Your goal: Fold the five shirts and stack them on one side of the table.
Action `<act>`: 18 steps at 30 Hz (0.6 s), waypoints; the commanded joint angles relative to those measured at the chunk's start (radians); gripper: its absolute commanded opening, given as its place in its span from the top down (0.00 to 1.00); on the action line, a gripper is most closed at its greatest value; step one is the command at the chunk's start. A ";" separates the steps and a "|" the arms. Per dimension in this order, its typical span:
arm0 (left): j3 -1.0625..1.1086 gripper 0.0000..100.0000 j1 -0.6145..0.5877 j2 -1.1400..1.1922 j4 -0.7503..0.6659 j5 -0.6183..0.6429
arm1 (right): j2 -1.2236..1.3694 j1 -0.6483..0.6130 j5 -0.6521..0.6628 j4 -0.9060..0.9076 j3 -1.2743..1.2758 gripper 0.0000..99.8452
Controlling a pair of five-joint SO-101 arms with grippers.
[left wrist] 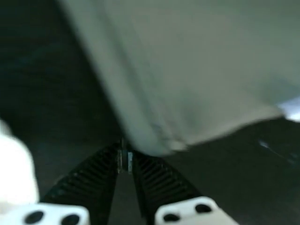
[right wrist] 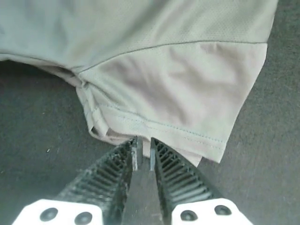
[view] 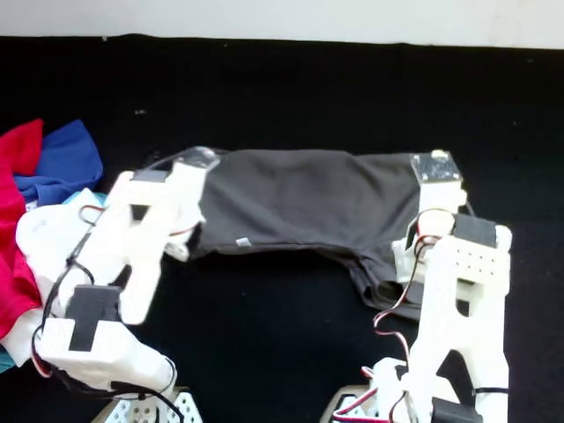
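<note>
**Two robot arms hover at opposite ends of a grey shirt on a black table**

A dark grey shirt (view: 300,203) lies spread out across the middle of a black table (view: 282,88), its long side running from left to right. One white arm stands at each end of it.

The left gripper (left wrist: 124,161) is at the shirt's left end. Its black ribbed fingers (left wrist: 93,180) are drawn together, with nothing caught between the tips, right beside the hem. This close view is blurred, so the gap to the cloth is hard to judge any finer than that.

The right gripper (right wrist: 144,152) is at the shirt's right end, by a sleeve that is folded under itself. Its fingers (right wrist: 176,176) are nearly closed above the stitched hem of the sleeve, and a narrow strip of cloth shows between the tips.

At the far left edge of the table sits a loose heap of other garments, well apart from the grey one. A red shirt (view: 13,220) and a blue shirt (view: 66,163) lie crumpled there together, partly behind the left arm.
</note>
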 commanded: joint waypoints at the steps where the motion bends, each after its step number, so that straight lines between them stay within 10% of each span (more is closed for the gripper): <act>1: 0.002 0.99 -0.058 -0.045 -0.074 -0.025 | -0.027 -0.004 -0.003 -0.107 0.065 0.96; 18: -0.179 0.99 0.165 -0.059 0.107 0.180 | -0.027 -0.004 -0.009 -0.193 0.148 0.96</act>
